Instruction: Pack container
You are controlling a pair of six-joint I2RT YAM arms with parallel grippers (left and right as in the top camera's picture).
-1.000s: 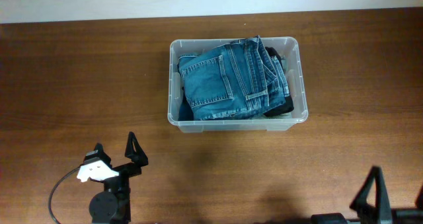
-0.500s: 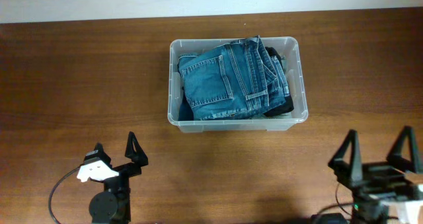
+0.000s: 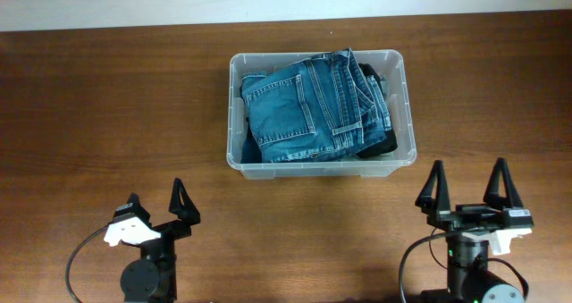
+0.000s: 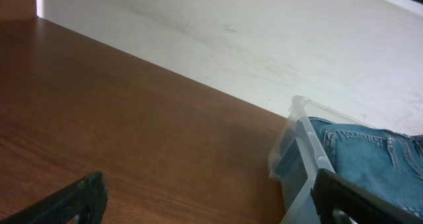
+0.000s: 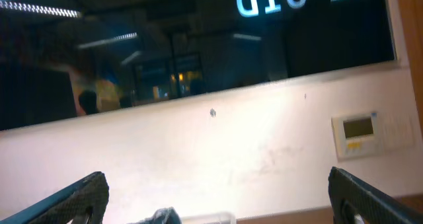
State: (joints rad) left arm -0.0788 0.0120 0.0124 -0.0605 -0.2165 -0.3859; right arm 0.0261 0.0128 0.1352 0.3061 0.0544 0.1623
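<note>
A dark brown wooden bench [image 3: 107, 115] fills the overhead view, with a pale wall [image 4: 231, 39] along its far edge. The container [image 3: 234, 71] sits at the centre of the bench toward the far side, its long sides running left to right. Folded blue jeans [image 3: 304, 111] fill most of it, and a dark garment [image 3: 386, 142] shows at its right end under the denim. The left gripper [image 3: 154, 202] is near the front edge, well apart from the container, with its jaws spread wide and nothing between them. The right gripper [image 3: 469, 189] is at the front right, also wide and empty. The right wrist camera looks up at a dark window [image 5: 198, 52] and a small wall panel [image 5: 359, 129].
</note>
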